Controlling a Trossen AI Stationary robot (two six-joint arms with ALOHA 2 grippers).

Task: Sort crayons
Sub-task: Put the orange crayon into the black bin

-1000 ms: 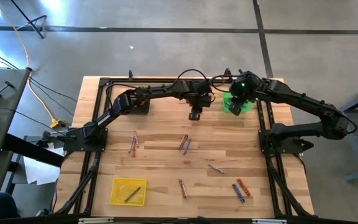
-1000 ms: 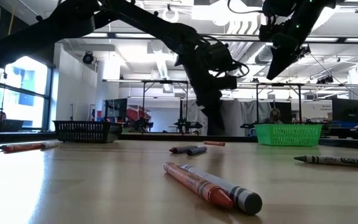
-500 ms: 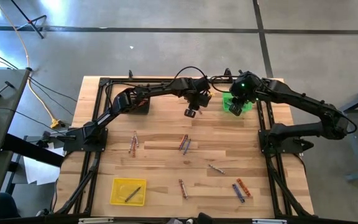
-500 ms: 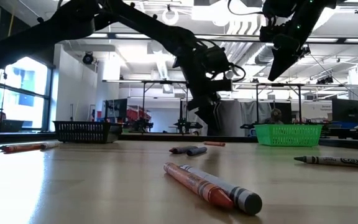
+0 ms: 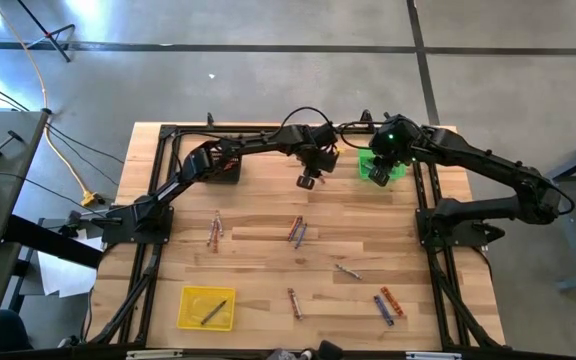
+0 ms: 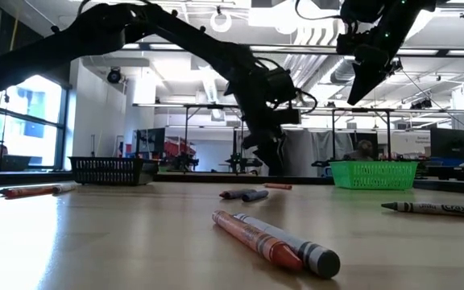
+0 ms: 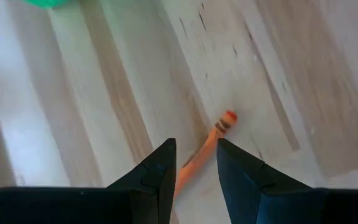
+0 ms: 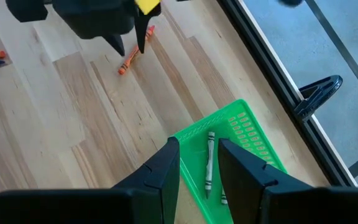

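My left gripper (image 7: pixel 196 144) hangs open just above an orange crayon (image 7: pixel 219 127) that lies flat on the table's far middle. One finger stands on either side of it, and neither touches it. The low view shows that crayon (image 6: pixel 278 186) on the wood below the gripper (image 6: pixel 271 161). My right gripper (image 8: pixel 199 144) stands open, high over the green basket (image 8: pixel 241 155), with nothing between its fingers. A grey crayon (image 8: pixel 209 162) lies in that basket. Several more crayons lie loose on the table, among them a group of three at mid-table and a pair (image 5: pixel 386 304) near the front right.
A black basket (image 5: pixel 225 168) stands at the far left. A yellow tray (image 5: pixel 206 307) holding a grey crayon sits near the front left. Black frame rails (image 5: pixel 423 200) run along the table's sides. Bare wood lies between the scattered crayons.
My left gripper has rolled about its own pointing line while staying over the orange crayon. The crayon and my right gripper have kept still.
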